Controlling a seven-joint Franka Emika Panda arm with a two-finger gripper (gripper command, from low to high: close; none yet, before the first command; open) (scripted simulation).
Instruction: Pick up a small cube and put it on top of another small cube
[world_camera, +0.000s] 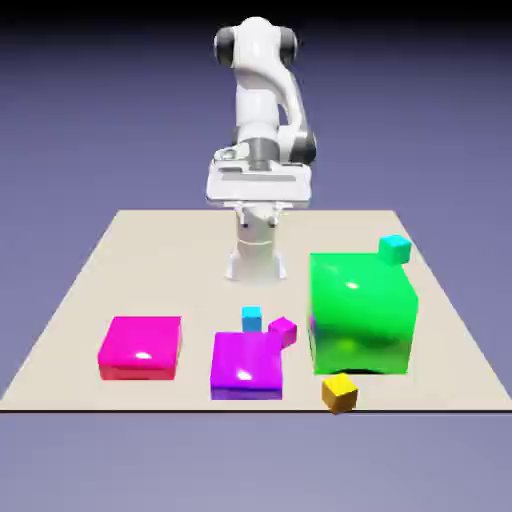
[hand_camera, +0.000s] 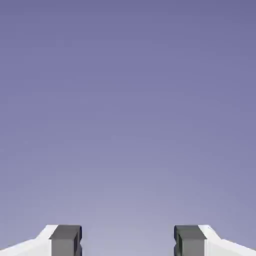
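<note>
Beige table (world_camera: 150, 250), plain blue-violet backdrop (world_camera: 60, 100), dark top edge.

Beige table (world_camera: 120, 250) w/ green cube (world_camera: 362, 312), pink slab (world_camera: 140, 346), purple slab (world_camera: 246, 365), sky-blue cube (world_camera: 251, 319), magenta (world_camera: 283, 330), yellow (world_camera: 339, 393), turquoise (world_camera: 395, 249).

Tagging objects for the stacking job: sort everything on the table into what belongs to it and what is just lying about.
For the job:
- sky-blue small cube
- turquoise small cube, a possible base
- fingers, open, empty

Lying about:
- big green cube
- pink block
- purple block
- small magenta cube
- small yellow cube
</note>
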